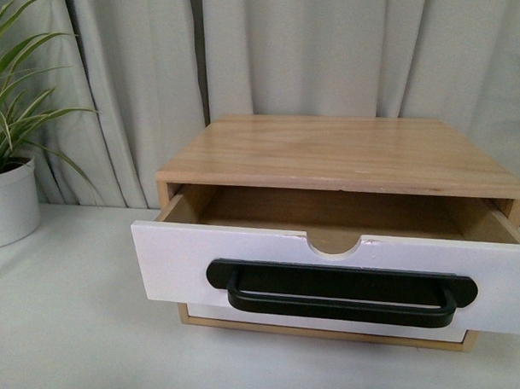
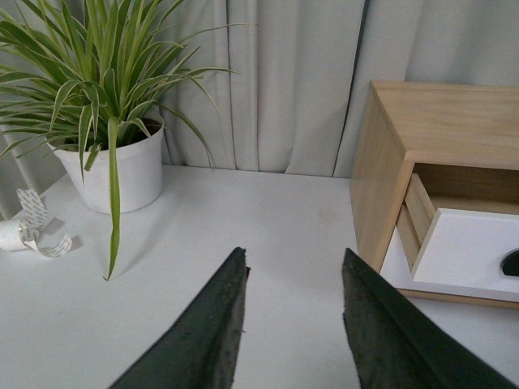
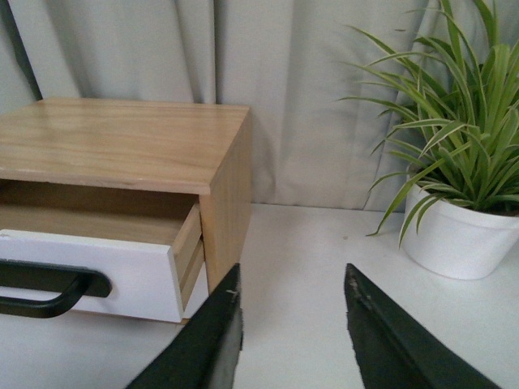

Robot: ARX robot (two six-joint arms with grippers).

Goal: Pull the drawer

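A white table (image 1: 68, 338) was backed by pale grey curtains (image 1: 323, 47), and on it a wooden cabinet (image 1: 344, 153) was set near the middle of the front view. From the cabinet's upper opening the drawer (image 1: 185, 261) was seen pulled well out towards the camera, its white front standing clear of the cabinet body, its wooden sides exposed and its inside apparently bare, though the rear of it lay in shadow. A long black bar handle (image 1: 340, 296) was fixed across the drawer front, and a half-round notch (image 1: 334, 241) was cut in the front's top edge. Below it, a strip of a 2nd, plain white front (image 1: 333, 324) was only partly visible. A spider plant in a white pot (image 1: 11, 203) was placed at the table's left, against the curtains, and another potted plant (image 3: 458, 235) was shown in the right wrist view, well apart from the cabinet. A curled strip of white tape (image 2: 32, 231) was lying beside the left pot. The left gripper (image 2: 292, 284) was held over bare table with its jaws spread and nothing between them; the right gripper (image 3: 292, 304) was likewise spread and empty, just beside the cabinet's corner.
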